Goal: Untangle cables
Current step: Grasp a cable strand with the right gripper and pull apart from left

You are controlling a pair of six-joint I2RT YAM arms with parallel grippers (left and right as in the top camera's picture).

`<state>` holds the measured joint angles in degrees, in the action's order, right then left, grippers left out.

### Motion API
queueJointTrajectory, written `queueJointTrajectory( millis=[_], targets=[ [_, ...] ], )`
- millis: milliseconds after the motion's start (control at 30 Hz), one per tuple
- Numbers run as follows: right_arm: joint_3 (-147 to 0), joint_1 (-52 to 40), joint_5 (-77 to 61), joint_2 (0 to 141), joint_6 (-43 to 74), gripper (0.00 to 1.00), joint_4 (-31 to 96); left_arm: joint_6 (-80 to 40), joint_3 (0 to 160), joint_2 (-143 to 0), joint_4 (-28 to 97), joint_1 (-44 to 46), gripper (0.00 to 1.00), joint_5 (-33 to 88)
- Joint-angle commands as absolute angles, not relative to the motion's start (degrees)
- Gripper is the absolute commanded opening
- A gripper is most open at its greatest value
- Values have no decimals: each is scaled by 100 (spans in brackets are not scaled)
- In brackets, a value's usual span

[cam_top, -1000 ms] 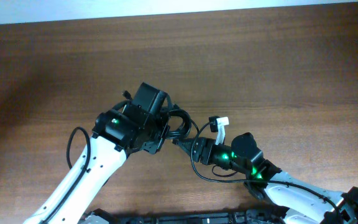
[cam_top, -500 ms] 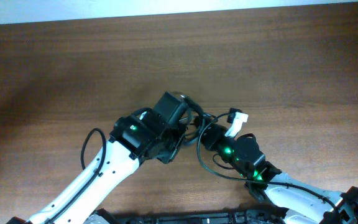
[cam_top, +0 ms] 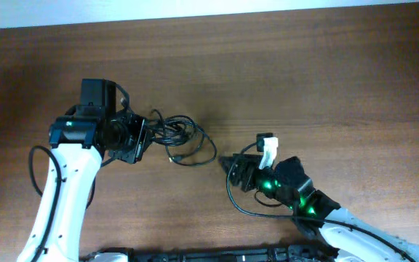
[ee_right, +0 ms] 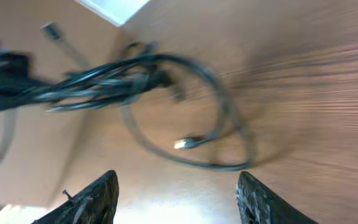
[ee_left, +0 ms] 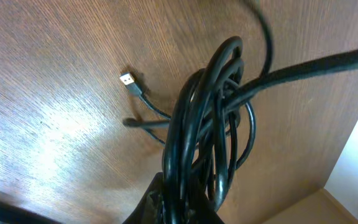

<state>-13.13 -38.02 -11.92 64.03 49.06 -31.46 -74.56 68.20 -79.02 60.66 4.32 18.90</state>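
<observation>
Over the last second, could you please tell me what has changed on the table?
The left gripper, shut on the cables, pulled them leftward, away from the right gripper, which had been close against them. The right gripper barely shifted and now stands open, clear of the cables.

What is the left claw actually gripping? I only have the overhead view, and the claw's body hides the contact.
Observer: In the left wrist view, the left claw is shut on the cables, with several loops pinched together as one bunch.
Operator: Does the right claw have a strand?
Observer: No. In the right wrist view, the right claw is open. Its fingers are spread, with only the table between them.
Operator: Any loose ends?
Observer: Yes. The left wrist view shows one plug with a metal tip, clear of the bunch.
</observation>
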Motion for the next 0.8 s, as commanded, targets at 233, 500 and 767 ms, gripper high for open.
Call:
queueJointTrajectory(
  millis=[233,500,767],
  targets=[
    [-1321,-3798,-1855,7190,5902,47,-4298,-8289,6831,-7876,6055,1619,0,2418],
    [-1321,-3787,-78,7201,5900,35,-3883,-8285,6831,-7874,6058,2213,0,3015],
    [-1321,-3785,259,7201,5902,50,-5103,-8265,6831,-7876,6224,2248,0,3068]
  ],
)
